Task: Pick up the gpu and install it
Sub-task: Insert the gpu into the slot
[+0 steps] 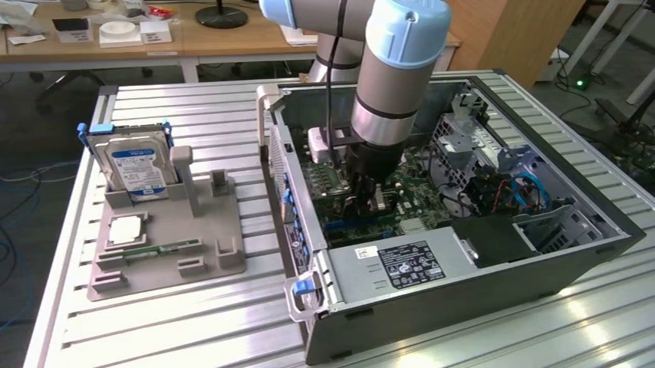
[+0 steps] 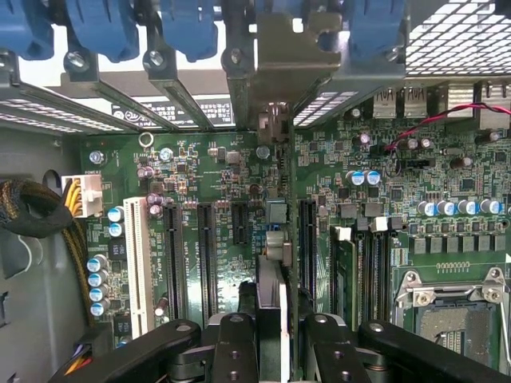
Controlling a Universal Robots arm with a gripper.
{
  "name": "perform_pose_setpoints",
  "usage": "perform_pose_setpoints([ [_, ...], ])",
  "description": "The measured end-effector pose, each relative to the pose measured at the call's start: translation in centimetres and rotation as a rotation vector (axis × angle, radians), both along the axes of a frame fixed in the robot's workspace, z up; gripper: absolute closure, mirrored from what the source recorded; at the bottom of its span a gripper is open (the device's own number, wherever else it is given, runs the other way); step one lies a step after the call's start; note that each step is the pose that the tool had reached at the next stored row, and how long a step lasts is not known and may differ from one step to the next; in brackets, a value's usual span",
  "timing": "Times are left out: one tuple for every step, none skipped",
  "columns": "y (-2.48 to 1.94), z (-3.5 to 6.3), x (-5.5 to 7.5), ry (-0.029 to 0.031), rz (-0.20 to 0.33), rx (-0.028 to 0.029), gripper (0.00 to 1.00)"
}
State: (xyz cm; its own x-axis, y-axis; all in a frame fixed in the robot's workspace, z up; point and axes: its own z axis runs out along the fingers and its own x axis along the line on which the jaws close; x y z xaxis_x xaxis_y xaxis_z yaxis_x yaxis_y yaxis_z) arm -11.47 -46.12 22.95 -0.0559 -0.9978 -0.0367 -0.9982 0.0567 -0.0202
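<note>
My gripper [image 2: 271, 339] is shut on the gpu [image 2: 273, 267], a thin dark card that the wrist view catches edge-on between the black fingers [image 2: 233, 343]. The card stands upright over the green motherboard [image 2: 200, 183], between two long black expansion slots [image 2: 206, 259]. Its beige metal bracket [image 2: 281, 60] sits against the case's rear slot openings, among the blue clips [image 2: 185, 28]. In the exterior view the gripper [image 1: 366, 195] reaches down into the open computer case [image 1: 481, 284], low over the board, and hides most of the card.
A silver hard drive with a blue label [image 1: 138, 169] stands in a grey fixture [image 1: 169, 264] at the exterior view's left, with a processor chip [image 1: 125, 230] and a green memory stick [image 1: 164, 248]. Power supply [image 1: 404, 264], drive cage [image 1: 461, 134] and cables [image 1: 527, 192] crowd the case.
</note>
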Motion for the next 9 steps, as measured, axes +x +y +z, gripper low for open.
perform_pose_setpoints([
  [0.00,0.00,-0.01,-0.0022,0.000,-0.0001,0.72],
  [0.00,0.00,-0.01,-0.0053,0.000,0.0000,0.72],
  [0.00,0.00,-0.01,-0.0088,0.000,0.0000,0.72],
  [0.00,-0.01,0.00,-0.0116,0.000,0.0001,0.72],
  [0.01,-0.01,0.00,-0.0123,0.000,0.0002,0.72],
  [0.01,-0.01,-0.03,-0.0125,0.000,0.0001,0.72],
  [0.01,0.00,-0.08,-0.0125,0.000,-0.0001,0.72],
  [0.01,0.00,-0.12,-0.0125,0.000,0.0000,0.72],
  [0.01,0.00,-0.15,-0.0126,0.000,0.0001,0.72],
])
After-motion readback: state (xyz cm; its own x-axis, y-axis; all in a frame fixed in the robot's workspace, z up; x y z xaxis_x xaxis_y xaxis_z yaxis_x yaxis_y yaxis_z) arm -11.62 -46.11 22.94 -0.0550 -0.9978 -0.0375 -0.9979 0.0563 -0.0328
